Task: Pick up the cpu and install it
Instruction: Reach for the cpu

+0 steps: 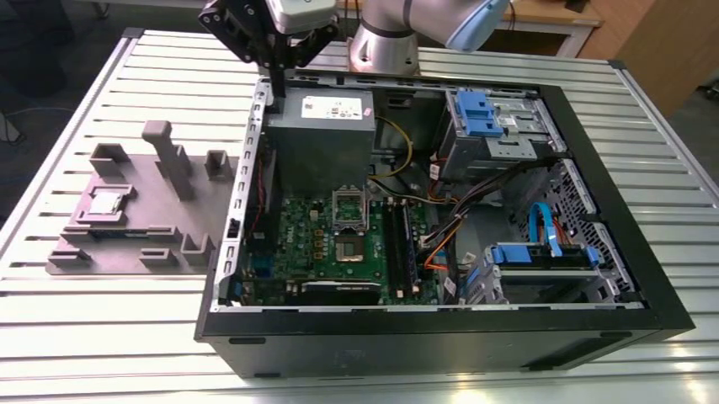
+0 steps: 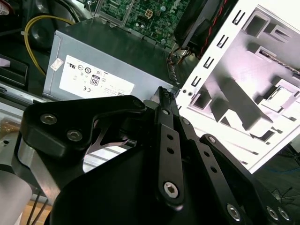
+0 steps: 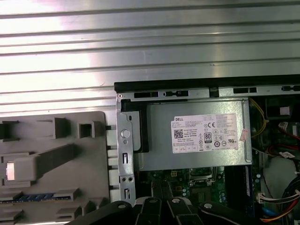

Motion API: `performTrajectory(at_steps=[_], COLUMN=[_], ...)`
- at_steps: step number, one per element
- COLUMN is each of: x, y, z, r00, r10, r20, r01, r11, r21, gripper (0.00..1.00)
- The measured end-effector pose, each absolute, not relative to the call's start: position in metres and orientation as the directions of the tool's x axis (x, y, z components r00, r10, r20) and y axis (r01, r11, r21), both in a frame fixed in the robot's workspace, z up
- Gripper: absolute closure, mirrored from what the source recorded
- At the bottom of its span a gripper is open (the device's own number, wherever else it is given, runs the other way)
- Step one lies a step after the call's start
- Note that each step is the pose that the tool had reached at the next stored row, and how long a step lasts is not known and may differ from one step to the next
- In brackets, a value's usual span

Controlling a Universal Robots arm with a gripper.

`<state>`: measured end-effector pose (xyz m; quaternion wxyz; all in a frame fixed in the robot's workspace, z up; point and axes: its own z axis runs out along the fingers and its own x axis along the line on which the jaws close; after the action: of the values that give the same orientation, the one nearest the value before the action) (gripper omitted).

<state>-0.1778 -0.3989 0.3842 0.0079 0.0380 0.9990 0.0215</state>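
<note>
**Figure.** The single arm (image 1: 388,38) stands over an open computer case (image 1: 450,337) on a slatted metal table (image 1: 67,337). The wrist reaches in from the table's far edge. The gripper (image 1: 273,69) points straight down above the case's side wall, just beside the power supply (image 1: 320,139).

In the second wrist view the fingertips (image 2: 161,96) meet at a single tip, drawn together with nothing between them.

The cpu (image 1: 109,204) has not been picked up. It lies flat in a pocket of the grey fixture tray (image 1: 146,215), outside the case. From the gripper it is lower, on the far side of the case wall, off toward the exterior view's left and nearer that camera. It is well apart from the gripper, with an upright tray post (image 1: 168,164) in between.

The chip is square (so it has no long axis to speak of), and its edges run roughly parallel to the tray's. The first wrist view shows it as a pale square (image 3: 18,169).

The motherboard socket (image 1: 350,244) sits inside the case, on the gripper's other side from the tray, with its metal frame apparently raised.
</note>
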Motion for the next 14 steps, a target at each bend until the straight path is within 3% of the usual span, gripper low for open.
performTrajectory(at_steps=[14], x=[-0.1807], y=[-0.3989], z=[0.3842], r00=[-0.997], r10=[0.076], r20=[-0.014], r01=[0.076], r11=[0.996], r21=[0.044], gripper=[0.89])
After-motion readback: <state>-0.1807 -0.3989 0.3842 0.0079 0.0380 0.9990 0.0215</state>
